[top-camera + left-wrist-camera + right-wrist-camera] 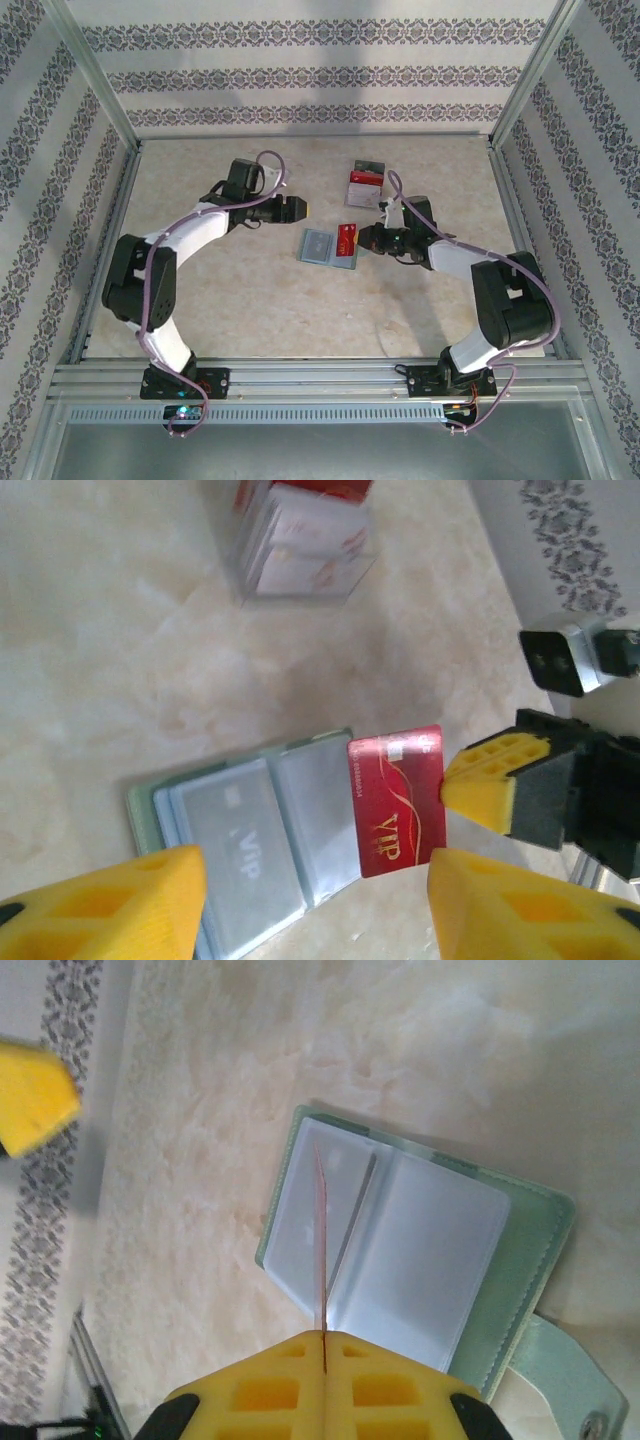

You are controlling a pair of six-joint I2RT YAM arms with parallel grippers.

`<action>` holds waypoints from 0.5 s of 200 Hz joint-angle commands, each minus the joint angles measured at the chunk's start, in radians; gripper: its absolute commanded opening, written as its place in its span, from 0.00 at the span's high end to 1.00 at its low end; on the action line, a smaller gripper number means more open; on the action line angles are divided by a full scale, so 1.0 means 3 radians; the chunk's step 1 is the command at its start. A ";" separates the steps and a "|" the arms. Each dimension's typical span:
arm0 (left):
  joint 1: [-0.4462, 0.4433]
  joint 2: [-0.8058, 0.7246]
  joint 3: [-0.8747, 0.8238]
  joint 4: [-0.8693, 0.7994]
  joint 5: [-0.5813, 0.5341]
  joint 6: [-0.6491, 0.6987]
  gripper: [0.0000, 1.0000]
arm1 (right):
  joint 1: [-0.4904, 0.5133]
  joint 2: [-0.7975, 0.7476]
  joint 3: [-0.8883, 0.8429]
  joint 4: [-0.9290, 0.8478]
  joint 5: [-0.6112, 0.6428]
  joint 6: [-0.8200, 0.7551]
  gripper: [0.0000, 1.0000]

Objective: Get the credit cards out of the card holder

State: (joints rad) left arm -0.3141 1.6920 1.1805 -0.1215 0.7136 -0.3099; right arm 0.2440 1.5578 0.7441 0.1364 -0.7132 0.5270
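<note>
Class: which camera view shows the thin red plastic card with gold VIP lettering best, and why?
Left wrist: the thin red plastic card faces the camera, lettering readable. Top external shows a tiny red patch; right wrist shows its edge pinched in the right gripper.

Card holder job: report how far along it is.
Not done yet: the card holder lies open on the table. In hand: the right end effector is shut on a red card at the holder's edge; the left end effector is open. Left: a grey card sits in a sleeve.
</note>
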 commanded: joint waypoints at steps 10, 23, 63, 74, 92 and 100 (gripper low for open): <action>0.0007 -0.0486 -0.0350 0.0546 0.0219 0.0749 0.24 | -0.0031 -0.0262 0.0349 -0.0605 -0.0027 -0.1001 1.00; 0.0006 -0.0675 -0.0550 0.0850 0.0276 0.0977 0.18 | -0.0033 -0.0347 0.0453 -0.0789 0.0030 -0.1336 1.00; 0.0009 -0.0894 -0.0744 0.1338 0.0723 0.1719 0.12 | -0.0026 -0.0536 0.0636 -0.1055 0.0090 -0.2327 1.00; 0.0005 -0.0879 -0.0666 0.1244 0.0895 0.1904 0.12 | 0.0008 -0.0572 0.0737 -0.1234 0.0136 -0.2582 1.00; -0.0004 -0.0841 -0.0549 0.1107 0.1066 0.2101 0.13 | 0.0114 -0.0643 0.0896 -0.1543 0.0268 -0.2988 1.00; -0.0011 -0.0820 -0.0494 0.1024 0.1127 0.2162 0.13 | 0.0172 -0.0678 0.0951 -0.1637 0.0325 -0.3126 1.00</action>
State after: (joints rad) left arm -0.3138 1.4380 0.9699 0.1738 0.9253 0.1761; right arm 0.2565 1.3987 0.9627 -0.2123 -0.6666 -0.1616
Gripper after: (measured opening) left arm 0.875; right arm 0.046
